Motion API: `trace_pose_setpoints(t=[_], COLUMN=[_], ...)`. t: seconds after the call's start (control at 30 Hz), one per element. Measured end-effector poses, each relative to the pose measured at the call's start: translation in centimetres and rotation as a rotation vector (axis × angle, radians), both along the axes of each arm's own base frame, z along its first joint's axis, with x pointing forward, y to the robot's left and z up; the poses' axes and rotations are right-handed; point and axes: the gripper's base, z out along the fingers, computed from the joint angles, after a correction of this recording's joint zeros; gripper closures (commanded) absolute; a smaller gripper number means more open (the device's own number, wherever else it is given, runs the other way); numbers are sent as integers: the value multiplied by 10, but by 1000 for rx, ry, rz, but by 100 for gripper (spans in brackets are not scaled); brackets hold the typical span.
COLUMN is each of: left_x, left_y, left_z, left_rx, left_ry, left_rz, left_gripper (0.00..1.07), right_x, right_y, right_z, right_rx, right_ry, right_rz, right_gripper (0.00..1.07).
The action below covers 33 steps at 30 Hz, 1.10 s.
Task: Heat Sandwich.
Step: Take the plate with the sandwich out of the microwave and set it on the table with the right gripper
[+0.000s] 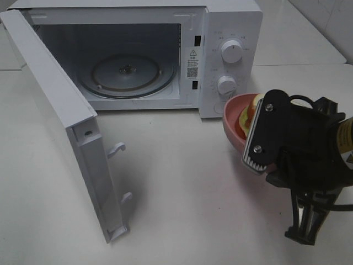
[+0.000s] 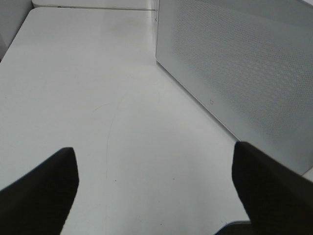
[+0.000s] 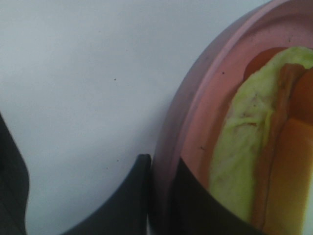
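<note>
Sitting on the white table [image 1: 182, 182], white microwave [image 1: 231, 22] with door [image 1: 55, 116] swung fully open, glass turntable [image 1: 128, 74] bare inside. Right arm at the right side of the table, in front of the microwave's dial panel. Right tool [image 3: 164, 196] nearly closed, fingers [image 3: 132, 196] pinching the rim of the pink plate [image 3: 195, 107], one inside, one outside. Plate tilted up, lifted off the table in the exterior view. Sandwich [image 3: 254, 147] on the plate, leaning, pale yellow-green filling and tan crust showing. Left tool [image 2: 156, 196] wide open, holding nothing, over bare table beside the microwave's open door.
</note>
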Motion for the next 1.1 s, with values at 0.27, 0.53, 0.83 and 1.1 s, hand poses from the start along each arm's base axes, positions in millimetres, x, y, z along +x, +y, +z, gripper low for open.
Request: trace_pose_setpoints(t=[0.27, 0.53, 0.83, 1.1], left_x=[0, 0, 0, 0], left_y=[0, 0, 0, 0], left_z=[0, 0, 0, 0], left_rx=[0, 0, 0, 0], left_ry=[0, 0, 0, 0], left_rz=[0, 0, 0, 0], left_gripper=[26, 26, 26, 26], right_x=[5, 12, 36, 74], right_y=[-10, -17, -9, -31], right_z=[3, 7, 8, 7], right_rx=[52, 3, 19, -11], right_ry=[-22, -26, -7, 42], right_rz=[-336, -605, -757, -892], right_gripper=[107, 107, 107, 107])
